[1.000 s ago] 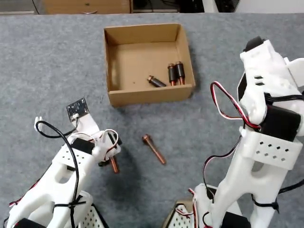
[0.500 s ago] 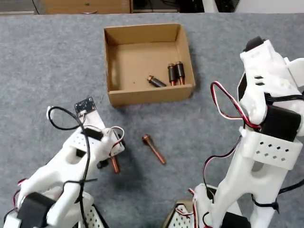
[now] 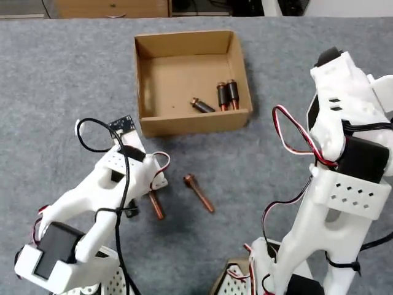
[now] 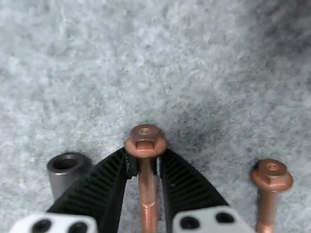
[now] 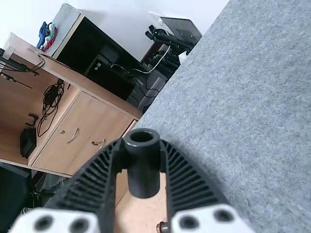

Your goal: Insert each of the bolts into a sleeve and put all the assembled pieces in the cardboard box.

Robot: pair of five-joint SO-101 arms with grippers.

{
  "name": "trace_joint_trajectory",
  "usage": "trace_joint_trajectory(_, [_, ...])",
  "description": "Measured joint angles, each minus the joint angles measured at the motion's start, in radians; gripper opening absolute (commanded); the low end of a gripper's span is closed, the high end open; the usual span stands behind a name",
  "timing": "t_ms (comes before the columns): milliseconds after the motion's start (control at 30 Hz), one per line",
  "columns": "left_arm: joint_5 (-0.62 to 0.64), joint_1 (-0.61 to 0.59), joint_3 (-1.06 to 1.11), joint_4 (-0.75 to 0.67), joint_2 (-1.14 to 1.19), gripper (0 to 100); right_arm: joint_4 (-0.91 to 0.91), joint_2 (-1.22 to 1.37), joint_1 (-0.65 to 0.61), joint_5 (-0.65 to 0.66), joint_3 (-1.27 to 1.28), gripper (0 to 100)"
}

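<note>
My left gripper is shut on a copper bolt, gripping its shank just below the hexagonal head. In the high view this bolt lies on the carpet under the left arm. A grey sleeve lies on its side on the carpet close beside one finger. A second copper bolt lies loose a little to the right, also seen as the bolt in the left wrist view. My right gripper is raised high and shut on a dark sleeve, hole upward.
The cardboard box sits at the back centre. It holds three assembled pieces, two side by side and one apart. The tall right arm stands at the right. Grey carpet covers the table.
The left arm has lowered a little and turned, and its gripper has closed on the bolt. The right arm has not moved.
</note>
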Motion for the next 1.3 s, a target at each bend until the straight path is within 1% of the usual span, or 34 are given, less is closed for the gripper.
trace_joint_trajectory(100, [0.000,0.000,-0.031,0.021,0.009,2,0.000,0.000,0.000,0.025,0.000,0.2])
trace_joint_trajectory(167, [-0.002,0.000,-0.089,0.081,0.018,2,0.000,0.000,0.000,0.066,0.000,0.2])
trace_joint_trajectory(267, [-0.005,-0.009,-0.190,0.253,0.028,2,0.000,0.000,0.000,0.123,0.000,0.2])
trace_joint_trajectory(367, [-0.018,-0.003,-0.370,0.427,0.028,2,0.000,0.000,0.000,0.178,0.000,0.2])
trace_joint_trajectory(533, [-0.158,-0.005,-0.683,0.674,0.028,2,0.000,-0.017,0.000,0.278,0.000,0.2])
trace_joint_trajectory(600, [-0.207,-0.005,-0.799,0.741,0.028,2,0.000,-0.046,-0.002,0.328,0.000,0.2])
trace_joint_trajectory(667, [-0.245,-0.006,-0.899,0.812,0.028,2,0.000,-0.078,-0.034,0.397,0.000,0.2])
trace_joint_trajectory(800, [-0.316,-0.012,-1.049,0.852,0.028,2,0.000,-0.130,-0.114,0.534,0.026,0.2])
trace_joint_trajectory(900, [-0.336,-0.049,-1.123,0.858,0.015,2,0.000,-0.172,-0.158,0.598,0.080,0.2])
trace_joint_trajectory(1000, [-0.353,-0.094,-1.171,0.858,-0.048,2,0.000,-0.213,-0.206,0.677,0.166,0.2])
trace_joint_trajectory(1133, [-0.430,-0.110,-1.175,0.864,-0.193,2,0.000,-0.287,-0.261,0.756,0.301,0.2])
trace_joint_trajectory(1300, [-0.436,-0.109,-1.091,0.859,-0.397,2,0.000,-0.420,-0.333,0.825,0.459,0.2])
